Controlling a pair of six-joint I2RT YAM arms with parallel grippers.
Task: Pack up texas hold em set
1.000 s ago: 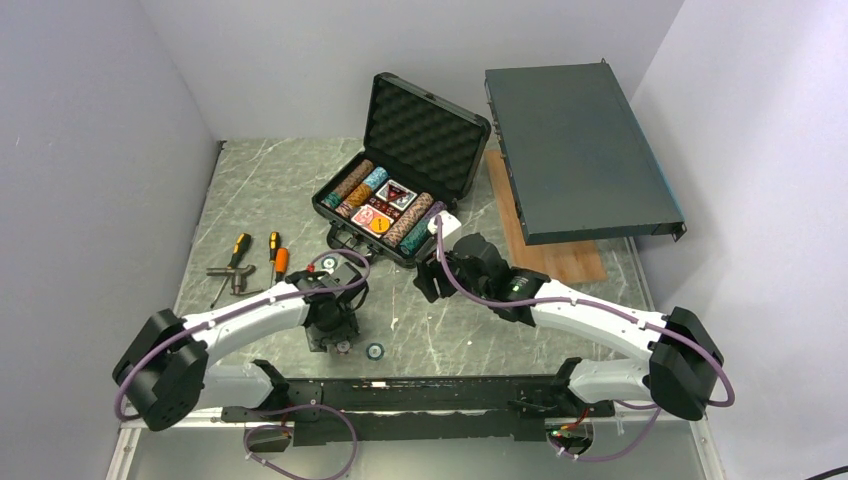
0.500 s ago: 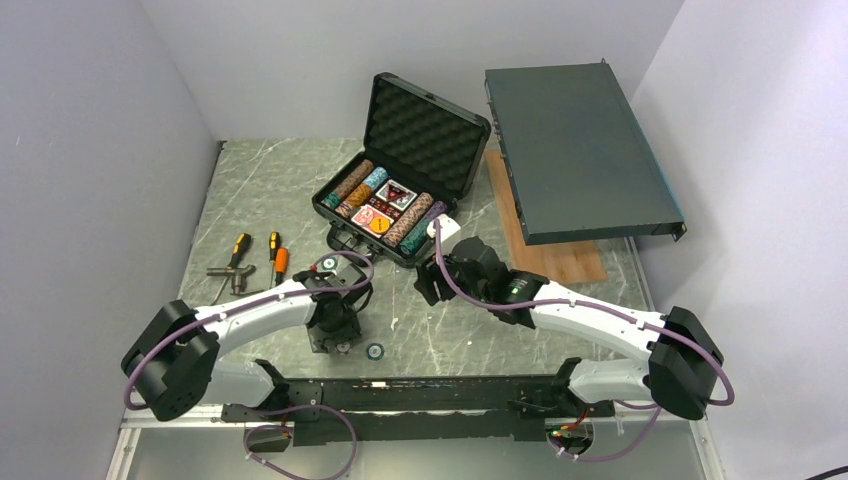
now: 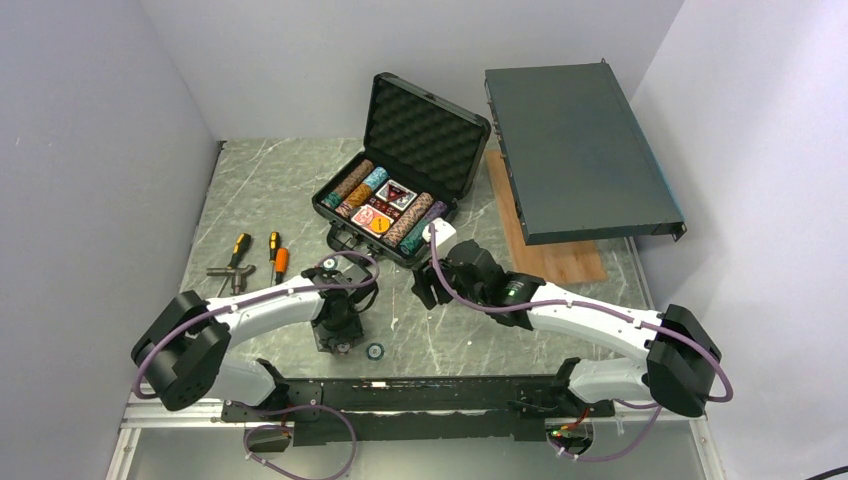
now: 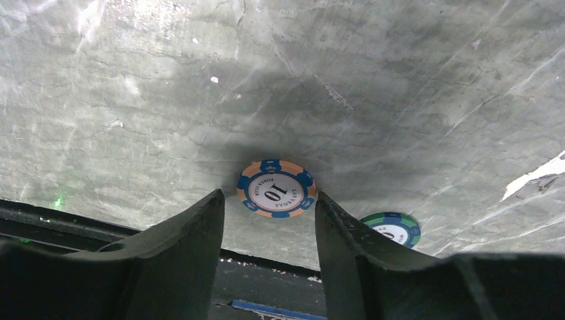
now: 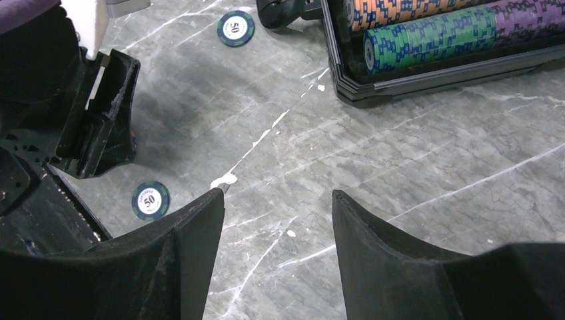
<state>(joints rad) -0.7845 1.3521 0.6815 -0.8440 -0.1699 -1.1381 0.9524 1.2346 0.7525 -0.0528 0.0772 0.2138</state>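
The black foam-lined case (image 3: 400,170) stands open at the table's back centre, with rows of poker chips (image 3: 355,185) and card decks (image 3: 390,200) inside; its chip rows also show in the right wrist view (image 5: 433,37). My left gripper (image 3: 340,338) is open and points down at an orange-and-blue "10" chip (image 4: 276,189), which lies flat on the table just beyond its fingertips (image 4: 216,200). A green-and-blue chip (image 4: 393,228) lies to its right, and also shows in the top view (image 3: 375,350). My right gripper (image 5: 276,193) is open and empty above the table in front of the case. Two "50" chips (image 5: 150,200) (image 5: 235,28) lie loose.
Orange-handled screwdrivers and a grey metal tool (image 3: 250,262) lie at the left. A large flat dark grey metal box (image 3: 575,150) leans at the back right over a wooden board (image 3: 560,258). The black mounting rail (image 3: 400,388) runs along the near edge.
The left arm has swung slightly right at the shoulder while its gripper stays over the chip. The right gripper has barely moved.
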